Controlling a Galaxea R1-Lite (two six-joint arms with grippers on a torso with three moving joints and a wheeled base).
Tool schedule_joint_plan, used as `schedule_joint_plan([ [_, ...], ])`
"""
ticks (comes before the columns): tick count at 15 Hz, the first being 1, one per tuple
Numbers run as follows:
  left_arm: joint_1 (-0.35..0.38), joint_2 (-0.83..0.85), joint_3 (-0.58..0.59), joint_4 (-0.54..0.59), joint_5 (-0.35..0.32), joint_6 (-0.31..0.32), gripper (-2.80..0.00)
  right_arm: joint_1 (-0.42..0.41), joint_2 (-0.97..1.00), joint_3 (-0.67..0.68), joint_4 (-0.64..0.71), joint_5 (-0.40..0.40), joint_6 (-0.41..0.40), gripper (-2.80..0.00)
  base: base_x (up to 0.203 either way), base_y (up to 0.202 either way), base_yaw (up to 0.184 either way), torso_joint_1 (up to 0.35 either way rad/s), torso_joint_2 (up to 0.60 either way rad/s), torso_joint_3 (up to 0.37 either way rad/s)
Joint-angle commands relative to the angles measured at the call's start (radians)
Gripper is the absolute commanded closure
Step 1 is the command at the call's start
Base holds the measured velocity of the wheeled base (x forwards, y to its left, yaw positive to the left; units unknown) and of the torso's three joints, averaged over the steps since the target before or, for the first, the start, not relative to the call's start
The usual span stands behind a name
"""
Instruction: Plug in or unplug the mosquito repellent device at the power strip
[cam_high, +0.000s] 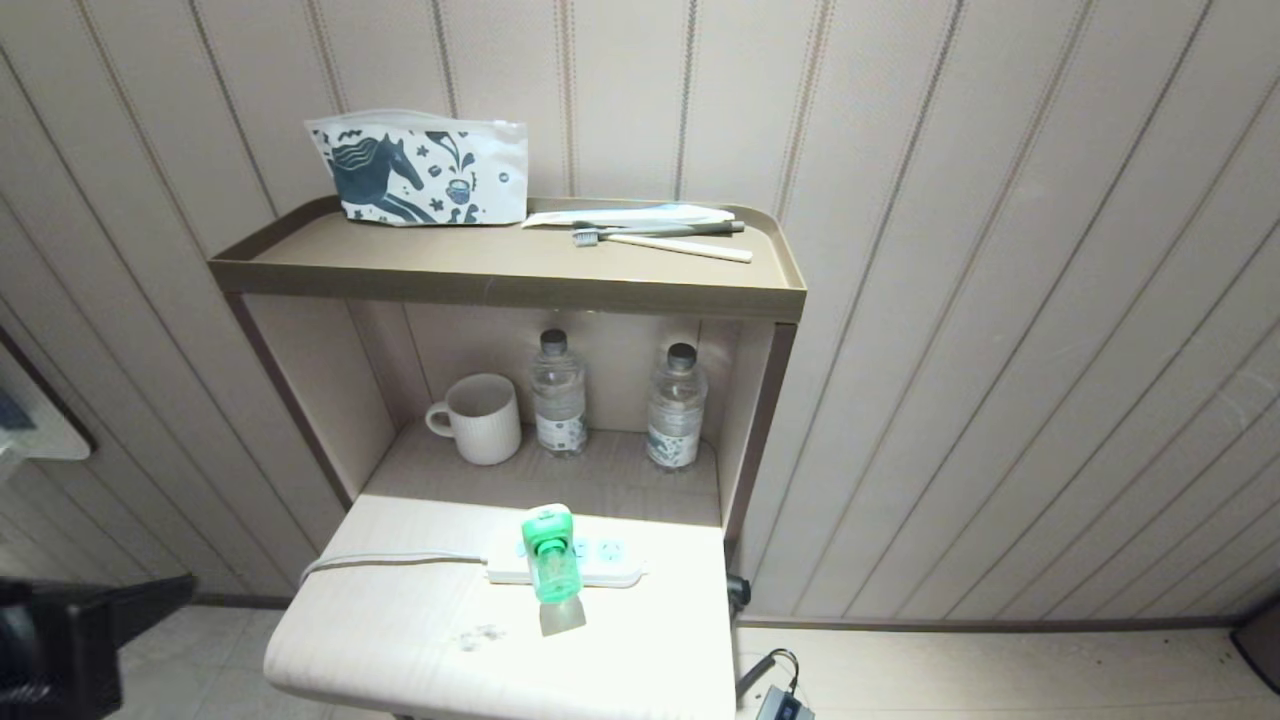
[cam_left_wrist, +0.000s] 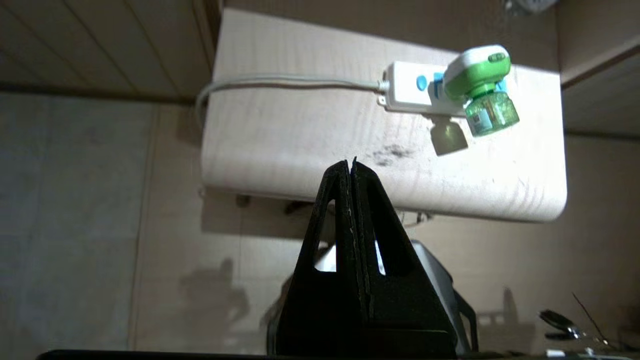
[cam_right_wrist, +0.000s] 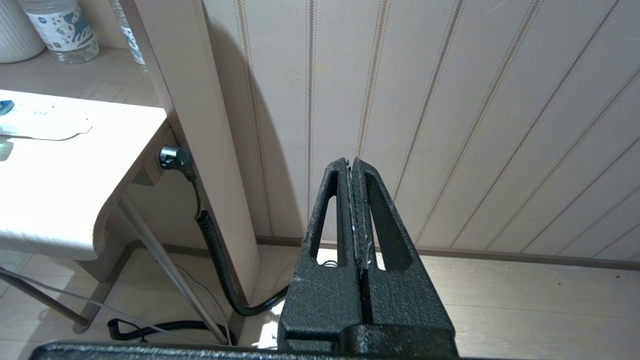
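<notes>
Sitting plugged into the power strip (cam_high: 600, 565), the mosquito repellent device (cam_high: 551, 565) is on the pale lower tabletop (cam_high: 400, 640), w/ its green body over the strip's light blue sockets and the translucent green bottle leaning toward the table's front edge. Strip lies flat, crosswise near the back of the tabletop; its white cord (cam_high: 390, 560) runs off to the left and drops over the edge. Small dark smudge on the tabletop just in front of the device.

Left gripper (cam_left_wrist: 351, 162) is low and off to the left of the table, fingers pressed together, holding nothing, well apart from the device; its wrist view looks across the table's rounded front edge toward the strip. Only a dark bit of the arm shows at the head view's lower-left corner.

Right gripper (cam_right_wrist: 350, 162) hangs beside the table's right side, facing the panelled wall, fingers also pressed together and empty. Black coiled cable (cam_right_wrist: 215, 250) runs down a post near it.

Behind the tabletop, in the alcove: white ribbed mug (cam_high: 480, 418) and two clear water bottles (cam_high: 558, 395) w/ dark caps, upright, side by side. Top shelf (cam_high: 500, 270) carries a printed pouch (cam_high: 420, 172) leaning on the wall, plus a toothbrush (cam_high: 660, 240) lying flat.
</notes>
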Motion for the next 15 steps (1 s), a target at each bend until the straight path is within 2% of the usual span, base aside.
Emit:
schedule_joint_plan([
  [1, 0.106, -0.286, 0.103, -0.019, -0.033, 0.047, 0.00, 0.000, 0.000, 0.000, 0.000, 0.000, 0.000, 0.00, 0.000, 0.000, 0.000, 0.000, 0.00, 0.000],
  [4, 0.215, -0.559, 0.259, -0.014, -0.090, 0.150, 0.00, 0.000, 0.000, 0.000, 0.000, 0.000, 0.000, 0.00, 0.000, 0.000, 0.000, 0.000, 0.00, 0.000],
  [6, 0.300, -0.674, 0.376, -0.023, -0.125, 0.205, 0.00, 0.000, 0.000, 0.000, 0.000, 0.001, 0.000, 0.00, 0.000, 0.000, 0.000, 0.000, 0.00, 0.000],
  [7, 0.317, -0.748, 0.410, -0.025, -0.140, 0.232, 0.00, 0.000, 0.000, 0.000, 0.000, 0.001, 0.000, 0.00, 0.000, 0.000, 0.000, 0.000, 0.00, 0.000],
  [9, 0.340, -0.877, 0.489, -0.034, -0.128, 0.310, 0.00, 0.000, 0.000, 0.000, 0.000, 0.001, 0.000, 0.00, 0.000, 0.000, 0.000, 0.000, 0.00, 0.000],
  [10, 0.349, -0.896, 0.518, -0.067, -0.112, 0.296, 0.00, 0.000, 0.000, 0.000, 0.000, 0.000, 0.000, 0.00, 0.000, 0.000, 0.000, 0.000, 0.00, 0.000],
  [12, 0.351, -0.896, 0.565, -0.168, -0.119, 0.267, 0.00, 0.000, 0.000, 0.000, 0.000, 0.001, 0.000, 0.00, 0.000, 0.000, 0.000, 0.000, 0.00, 0.000],
  [13, 0.351, -0.896, 0.568, -0.168, -0.120, 0.264, 0.00, 0.000, 0.000, 0.000, 0.000, 0.001, 0.000, 0.00, 0.000, 0.000, 0.000, 0.000, 0.00, 0.000],
  [14, 0.351, -0.896, 0.577, -0.179, -0.120, 0.277, 0.00, 0.000, 0.000, 0.000, 0.000, 0.001, 0.000, 0.00, 0.000, 0.000, 0.000, 0.000, 0.00, 0.000],
  [15, 0.351, -0.896, 0.589, -0.223, -0.124, 0.318, 0.00, 0.000, 0.000, 0.000, 0.002, 0.000, 0.000, 0.00, 0.000, 0.000, 0.000, 0.000, 0.00, 0.000],
])
